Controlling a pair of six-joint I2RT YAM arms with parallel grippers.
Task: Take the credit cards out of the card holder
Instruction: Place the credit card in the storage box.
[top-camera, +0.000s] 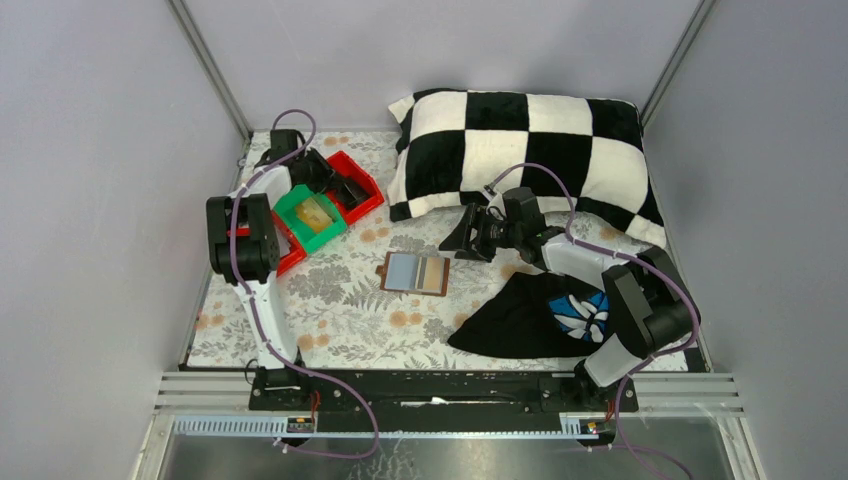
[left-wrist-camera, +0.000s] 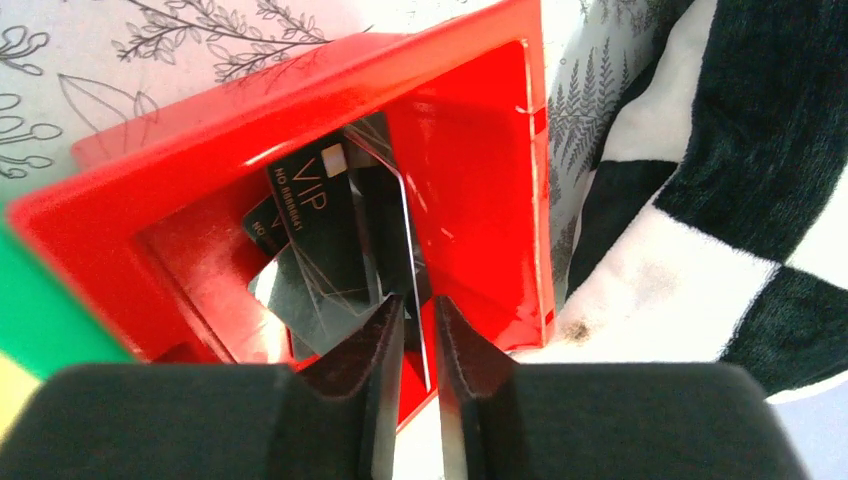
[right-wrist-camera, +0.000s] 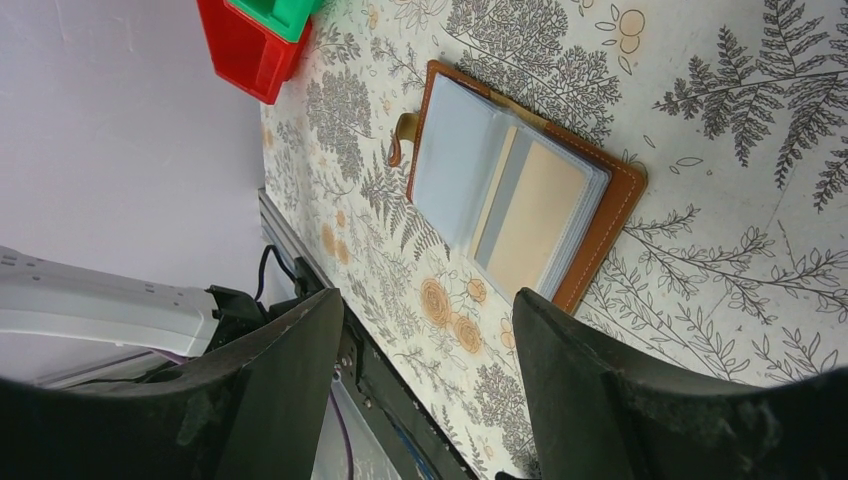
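The card holder lies open on the floral table mat, brown rim around grey-blue pocket panels. In the right wrist view a beige-orange card sits in its right pocket beside a light blue-grey panel. My right gripper is open and empty, up and right of the wallet; its own view shows it wide open. My left gripper hangs over a red tray holding black "VIP" cards. Its jaws stand narrowly apart around a thin card seen edge-on, with gaps on both sides.
A green tray with a yellowish card sits next to the red tray, and another red tray lies at its near left. A checkered pillow fills the back right. A black cloth with blue-white print lies near the right arm.
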